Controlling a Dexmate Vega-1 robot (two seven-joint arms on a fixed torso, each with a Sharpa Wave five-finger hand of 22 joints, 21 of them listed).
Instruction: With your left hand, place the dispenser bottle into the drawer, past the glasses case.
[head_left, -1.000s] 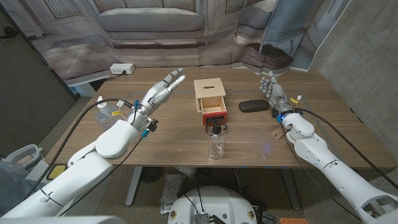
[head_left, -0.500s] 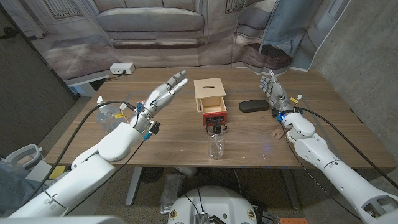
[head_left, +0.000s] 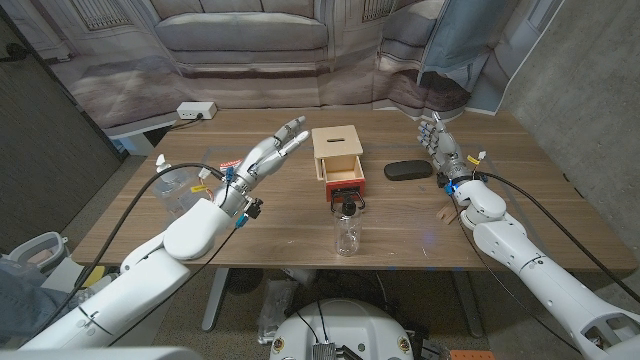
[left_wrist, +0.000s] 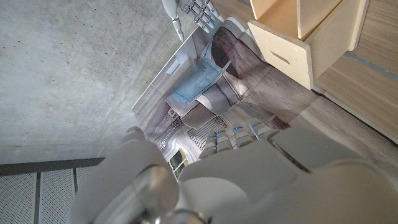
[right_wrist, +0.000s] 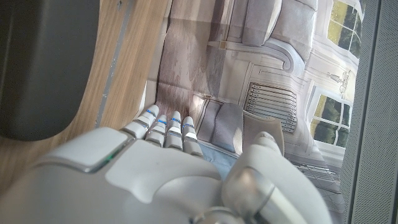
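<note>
White left robot hand (head_left: 268, 153) has reached closer to the drawer (head_left: 343, 180).

Left arm enters from bottom-left corner, forearm raised above wooden worktop (head_left: 250, 235), angled toward centre. Left hand (head_left: 262, 155) empty, fingers extended and slightly apart, pointing up-right. Right arm enters from bottom-right corner, forearm low over worktop. Right hand (head_left: 437, 143) empty, standing on edge, fingers level and close together, slightly curled.
</note>
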